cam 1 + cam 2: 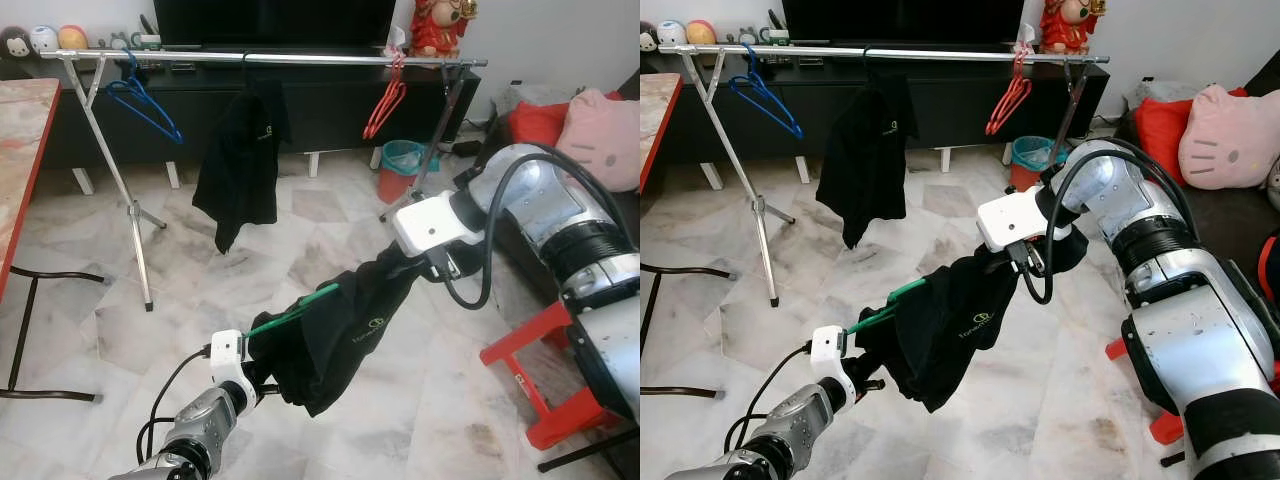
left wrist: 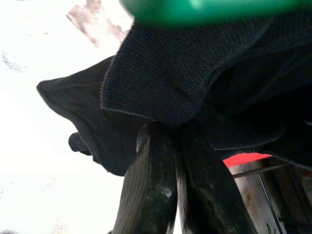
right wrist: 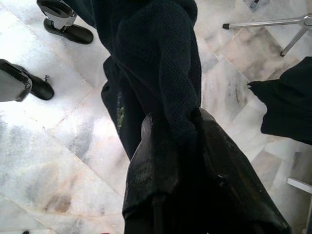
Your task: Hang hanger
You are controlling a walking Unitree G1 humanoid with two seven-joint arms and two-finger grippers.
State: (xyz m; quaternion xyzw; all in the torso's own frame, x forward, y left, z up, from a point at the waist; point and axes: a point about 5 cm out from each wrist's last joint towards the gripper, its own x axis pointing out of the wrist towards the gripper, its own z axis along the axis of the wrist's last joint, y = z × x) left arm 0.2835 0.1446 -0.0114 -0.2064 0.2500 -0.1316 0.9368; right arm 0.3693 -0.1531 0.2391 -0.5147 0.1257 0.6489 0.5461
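Observation:
A black shirt [image 1: 340,330] is stretched between my two grippers above the marble floor, with a green hanger [image 1: 295,308] poking out of its lower left end. At the bottom left, my left gripper [image 1: 262,378] is shut on the shirt's ribbed edge just under the hanger; its fingers [image 2: 151,185] pinch the cloth. Higher and to the right, my right gripper [image 1: 425,265] is shut on the shirt's other end, its fingers [image 3: 156,165] wrapped in fabric. The metal clothes rail [image 1: 260,58] stands at the back, well beyond both grippers.
On the rail hang a blue hanger [image 1: 145,105], another black shirt [image 1: 240,160] and a red hanger [image 1: 385,100]. A red stool [image 1: 545,370] stands at right, near a sofa with a pink cushion [image 1: 600,135]. A red bin with a teal liner [image 1: 402,160] sits behind; a red-edged table [image 1: 20,130] is at left.

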